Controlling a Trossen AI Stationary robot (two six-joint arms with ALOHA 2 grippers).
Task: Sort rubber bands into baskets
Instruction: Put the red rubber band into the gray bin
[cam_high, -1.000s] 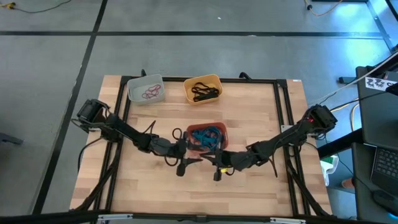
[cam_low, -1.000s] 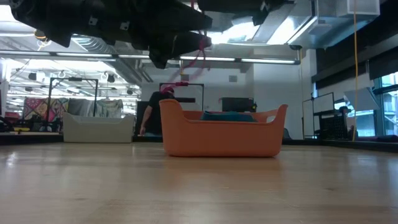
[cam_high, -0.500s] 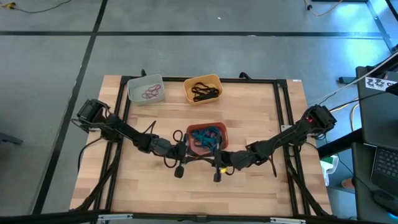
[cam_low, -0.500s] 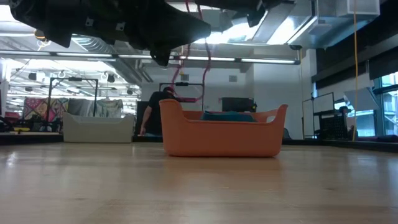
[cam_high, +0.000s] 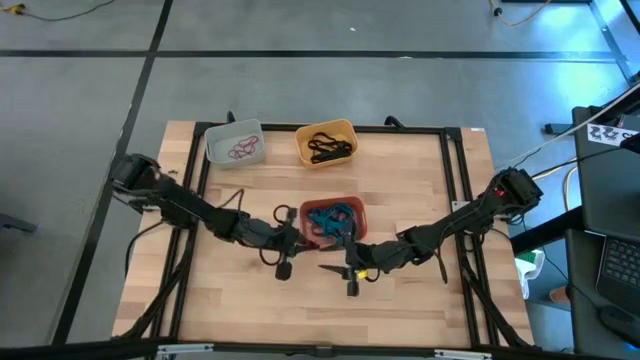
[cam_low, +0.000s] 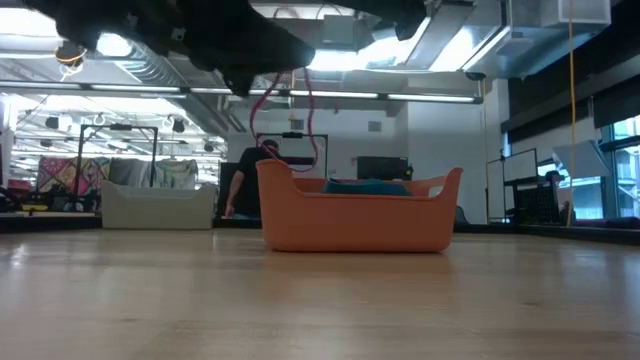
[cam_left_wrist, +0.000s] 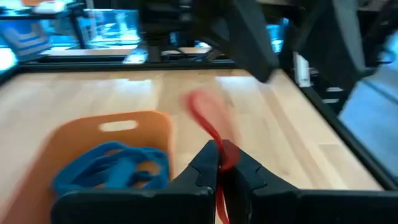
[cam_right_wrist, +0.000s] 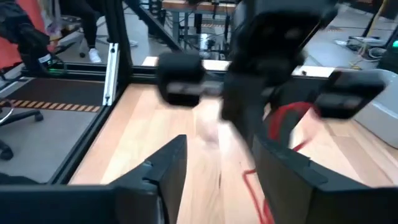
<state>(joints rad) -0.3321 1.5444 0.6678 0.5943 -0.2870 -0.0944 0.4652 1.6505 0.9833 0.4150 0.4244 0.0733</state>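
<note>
1. Wooden table (cam_high: 420, 190), largest: carries three baskets as a second ago, none shifted; pale grey basket (cam_high: 235, 143) at eleven o'clock with red loops inside, yellow-orange basket (cam_high: 326, 142) just beside it at twelve with black ones, salmon basket (cam_high: 331, 222) at centre heaped with blue bands (cam_high: 330, 216).
2. Dark arms next: reach in from nine and three o'clock, meeting just below the salmon basket.
3. Right gripper (cam_high: 334, 268): clenched a second ago, now released, fingers apart in its wrist view.
4. Left gripper (cam_left_wrist: 219, 163): wide a second ago, now clenched on the red rubber band (cam_left_wrist: 208, 124), at eight o'clock of the salmon basket.
5. Red band, smallest: dangles from the left fingers above the basket's corner in the low view. Handover looks done; likely next, carry to the grey basket holding the other reds.
</note>
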